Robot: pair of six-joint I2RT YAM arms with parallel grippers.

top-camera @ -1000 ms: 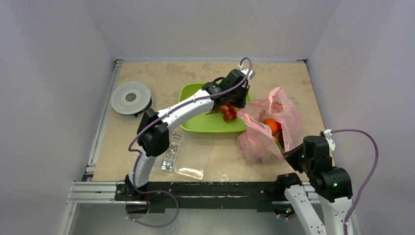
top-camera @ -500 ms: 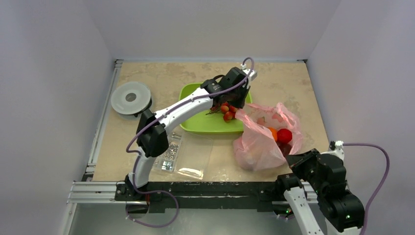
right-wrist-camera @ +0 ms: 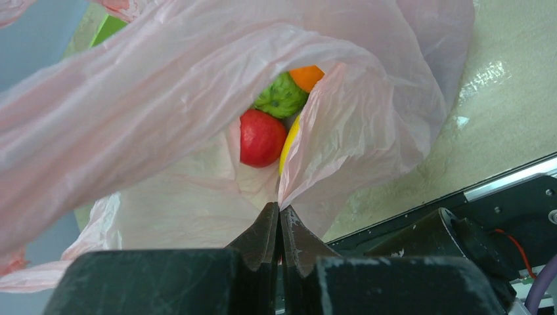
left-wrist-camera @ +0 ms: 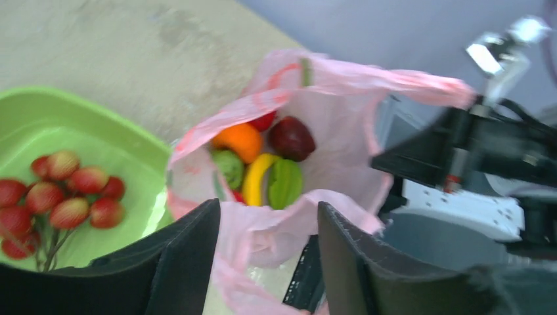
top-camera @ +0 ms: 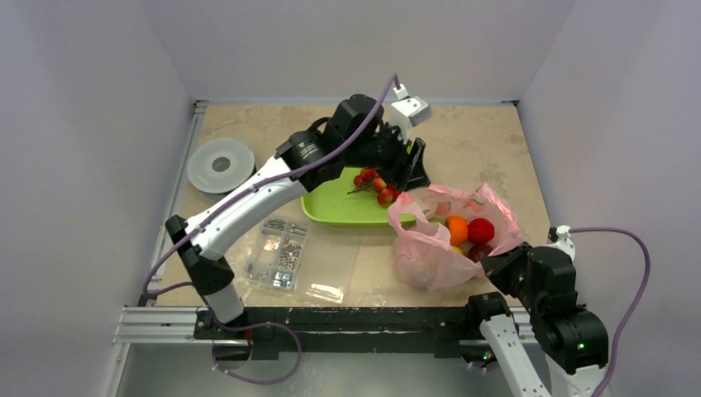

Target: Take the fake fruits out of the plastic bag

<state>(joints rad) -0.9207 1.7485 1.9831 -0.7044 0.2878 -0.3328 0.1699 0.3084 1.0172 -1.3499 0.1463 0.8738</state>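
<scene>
**Left gripper poised open at the bag mouth; right gripper pinching the bag's film**

The left gripper (left-wrist-camera: pixel 268 220) hangs over the far right edge of the tray with its dark fingers spread and nothing between them, aimed at the bag opening. Left to right in the overhead view:

- A clear flat compartment box of metal screws (top-camera: pixel 281 256) lies on the table.
- A lime-green plastic tray (top-camera: pixel 331 207) carries a cluster of small red berries on a stem (left-wrist-camera: pixel 59 197).
- A thin, crinkled, translucent pink plastic bag (top-camera: pixel 426 256) lies just right of the tray, its left edge against the tray's near right corner and its mouth gaping upward.
- The glossy fake fruits are all inside the bag: an orange round one (left-wrist-camera: pixel 240 141), a dark maroon round one (left-wrist-camera: pixel 291 138), a small yellow banana (left-wrist-camera: pixel 253 180), green pieces (left-wrist-camera: pixel 286 184) and a red round one (right-wrist-camera: pixel 261 138).
- The right gripper (right-wrist-camera: pixel 280 216) has its jaws closed together on a fold of the bag's near right film.

Judged hazards:

- The film is thin, so the pinch may slip or tear under a pull, letting the mouth collapse over the fruit.
- A loose fold of the rim lies between the left fingers and the fruit, so a descent there could trap film with the fruit and drag the whole bag.
- The fruits are smooth and rounded and lie packed together, so an off-centre squeeze could squirt one deeper into the bag.
</scene>
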